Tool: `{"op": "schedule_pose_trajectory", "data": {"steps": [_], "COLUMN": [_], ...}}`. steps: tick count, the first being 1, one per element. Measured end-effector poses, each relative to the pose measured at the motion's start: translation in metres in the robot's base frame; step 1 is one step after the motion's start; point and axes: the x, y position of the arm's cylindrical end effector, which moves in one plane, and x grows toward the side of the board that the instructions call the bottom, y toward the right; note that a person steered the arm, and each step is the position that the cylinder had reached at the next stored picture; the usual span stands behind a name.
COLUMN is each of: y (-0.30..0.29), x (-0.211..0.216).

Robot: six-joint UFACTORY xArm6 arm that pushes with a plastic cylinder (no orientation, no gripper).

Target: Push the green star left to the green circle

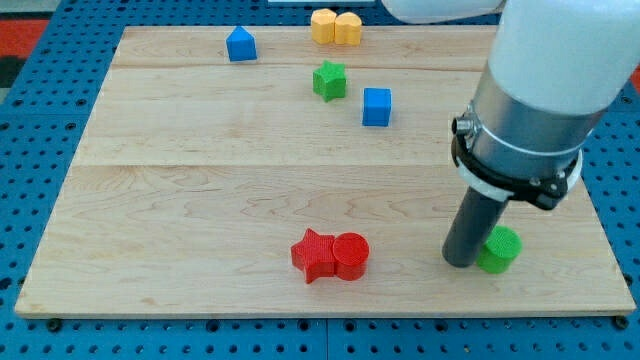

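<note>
The green star lies near the view's top, a little right of centre. The green circle lies at the view's lower right, far from the star. My tip rests on the board right against the green circle's left side, well below and to the right of the green star. The rod and arm body hide part of the circle's left edge.
A blue cube sits just right of and below the star. A blue house-shaped block is at the top left. Two yellow blocks touch at the top edge. A red star and red circle touch at the bottom centre.
</note>
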Motion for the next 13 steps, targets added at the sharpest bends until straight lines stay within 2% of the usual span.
{"op": "schedule_pose_trajectory", "data": {"steps": [1,3,4,9,11,13], "y": [0.004,0.056,0.054,-0.22,-0.216,-0.131], "x": [-0.007,-0.006,-0.009,-0.197,-0.282,-0.305]}}
